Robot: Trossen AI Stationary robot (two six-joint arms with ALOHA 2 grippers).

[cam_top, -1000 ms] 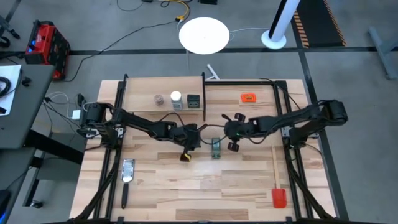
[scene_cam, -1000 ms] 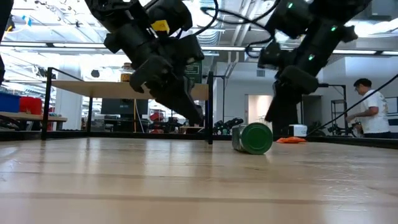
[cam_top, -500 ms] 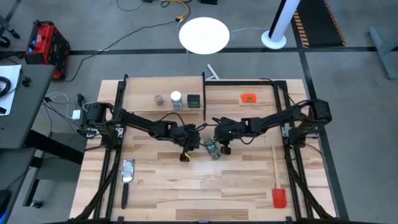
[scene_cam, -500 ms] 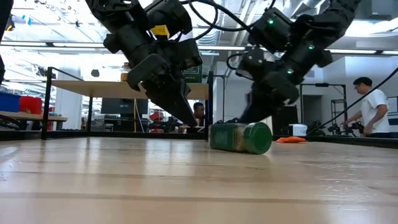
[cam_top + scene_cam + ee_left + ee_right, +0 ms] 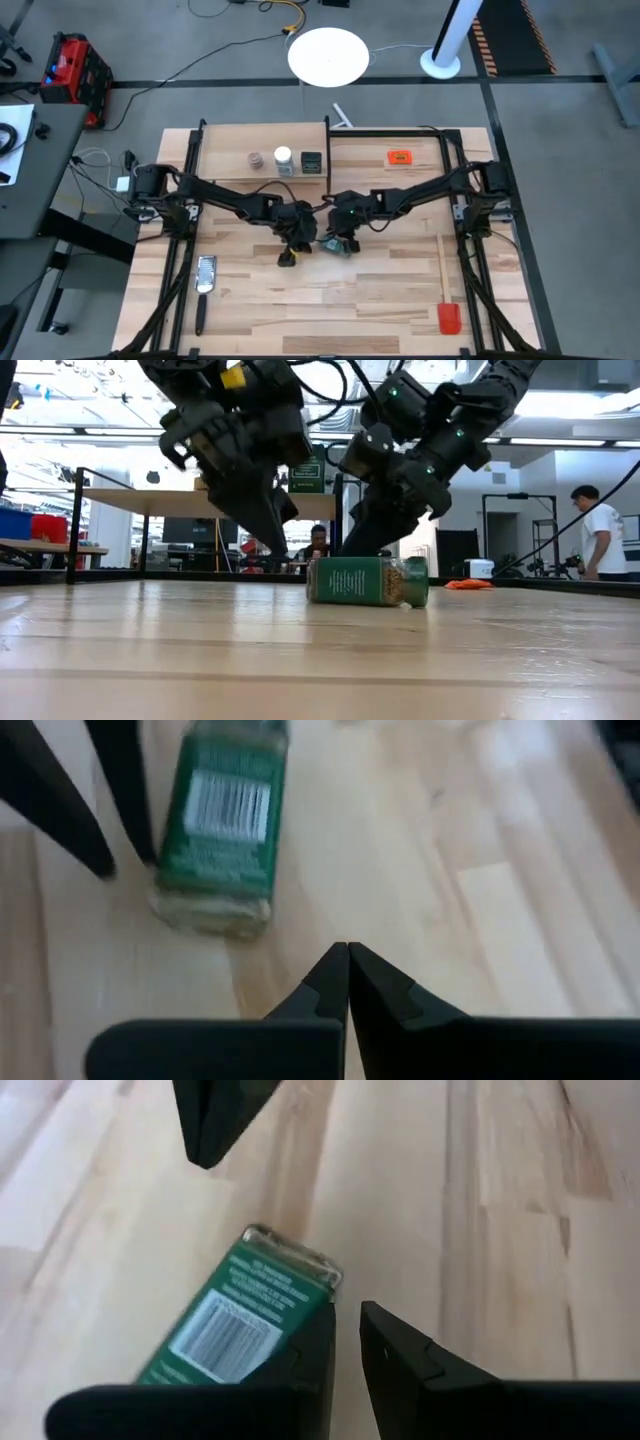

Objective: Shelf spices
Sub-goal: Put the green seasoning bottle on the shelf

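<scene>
i see the green-lidded jar [image 5: 368,581] lying on the bench [image 5: 380,300]; left gripper [image 5: 347,952] beside it, jaws closed empty; right gripper [image 5: 345,1312] over it, jaws narrowly apart.

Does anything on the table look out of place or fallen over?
Yes. The green jar lies on its side in the middle of the table, between both grippers, while three other spices stand upright on the shelf. Nothing looks spilled.

Clear glossy jar [image 5: 367,581], smooth light-wood table [image 5: 200,650]
</scene>
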